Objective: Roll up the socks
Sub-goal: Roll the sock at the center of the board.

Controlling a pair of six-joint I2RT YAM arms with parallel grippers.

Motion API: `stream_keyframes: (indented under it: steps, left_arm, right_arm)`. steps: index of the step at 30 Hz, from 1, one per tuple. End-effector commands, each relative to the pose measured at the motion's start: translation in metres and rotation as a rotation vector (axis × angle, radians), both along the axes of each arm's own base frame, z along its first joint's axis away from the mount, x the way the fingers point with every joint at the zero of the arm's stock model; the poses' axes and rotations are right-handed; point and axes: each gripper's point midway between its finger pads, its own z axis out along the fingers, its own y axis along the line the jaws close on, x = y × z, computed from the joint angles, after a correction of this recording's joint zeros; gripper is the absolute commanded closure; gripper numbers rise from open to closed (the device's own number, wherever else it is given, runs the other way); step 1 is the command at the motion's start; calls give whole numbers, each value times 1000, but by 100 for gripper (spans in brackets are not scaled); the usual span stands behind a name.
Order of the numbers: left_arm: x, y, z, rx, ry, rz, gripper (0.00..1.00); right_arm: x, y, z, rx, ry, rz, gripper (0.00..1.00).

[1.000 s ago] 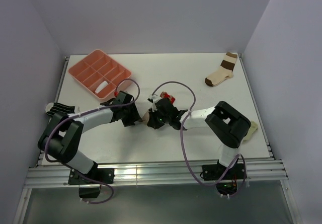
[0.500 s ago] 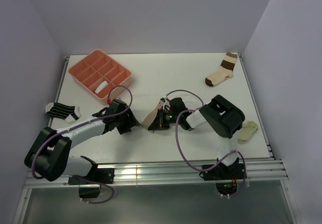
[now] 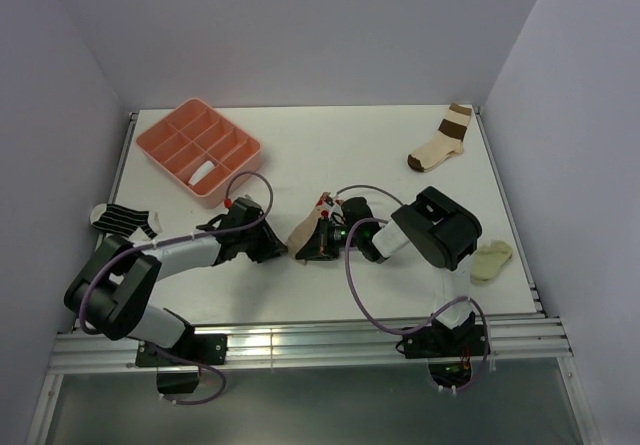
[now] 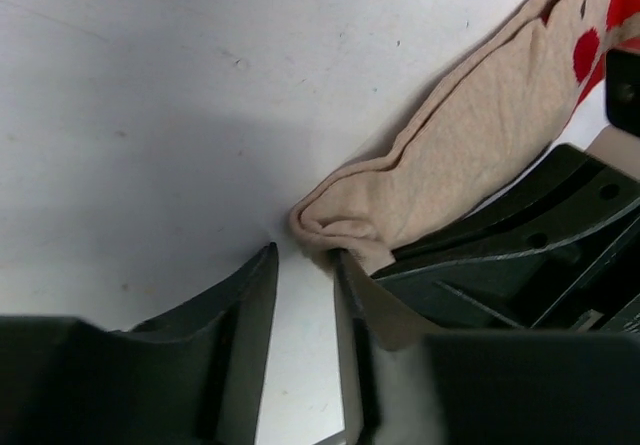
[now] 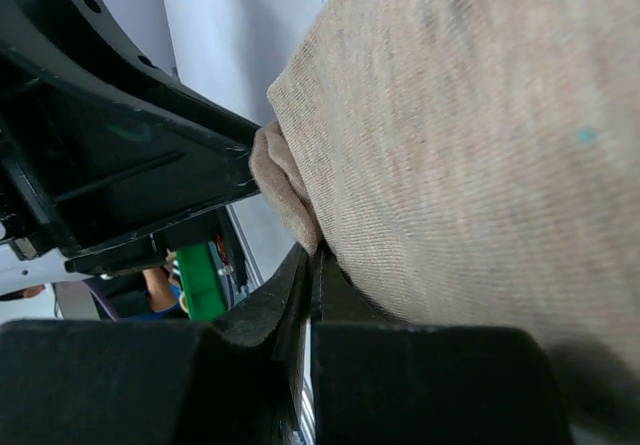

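tan sock [image 3: 303, 235]: mid-table, strung between the two grippers. The red-patterned end points toward the back, and the plain end is folded into a small wad resting on the table [image 3: 330, 150].
tan sock up close: the left wrist view shows the wad [image 4: 450, 155] right at the left fingertips. The right wrist view is mostly beige knit [image 5: 480, 115].
right gripper [image 3: 325, 237]: clamped tight on the tan sock. In its own camera [image 5: 308, 265] the fingers meet with a fold of fabric pinched between them.
left gripper [image 3: 275, 250]: low over the table just left of the sock. Its jaws are parted a little [image 4: 305, 260] with bare tabletop showing in the gap, so it's not holding anything. One fingertip looks like it's touching the wad.
striped sock [image 3: 122, 220]: flat at the far left edge of the table, right beside the left arm.
white sock [image 3: 203, 172]: lying in one compartment of the pink tray [image 3: 150, 137], on the tray's near side. Too small to make out any bands.
cream sock [image 3: 440, 143]: the one with brown bands, back right corner.
yellowish lump [image 3: 492, 260]: right edge, just beside the right arm's elbow.
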Motion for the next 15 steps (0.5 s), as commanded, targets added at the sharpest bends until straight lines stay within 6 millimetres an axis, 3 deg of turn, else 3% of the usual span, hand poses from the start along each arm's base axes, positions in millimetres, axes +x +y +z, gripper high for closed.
stream_keyframes:
  steps: [1, 3, 10, 13, 14, 15]
  left_arm:
    - [-12, 12, -29, 87, 76, 16, 68]
    - [-14, 12, -36, 101, 98, 15, 74]
    - [-25, 24, -65, 192, 190, 26, 82]
    - [-36, 28, -77, 215, 240, 23, 90]
    - [-40, 29, -79, 217, 259, 19, 98]
    - [-41, 29, -79, 220, 264, 16, 99]
  right_arm:
    - [1, -2, -5, 9, 19, -21, 100]
    - [0, -2, -6, 8, 29, -22, 100]
    - [2, -3, -4, -11, 14, -20, 99]
    - [2, -4, 1, -28, -13, -16, 89]
    - [4, -4, 3, -32, -26, -14, 85]
    - [4, -5, 4, -44, -53, -5, 78]
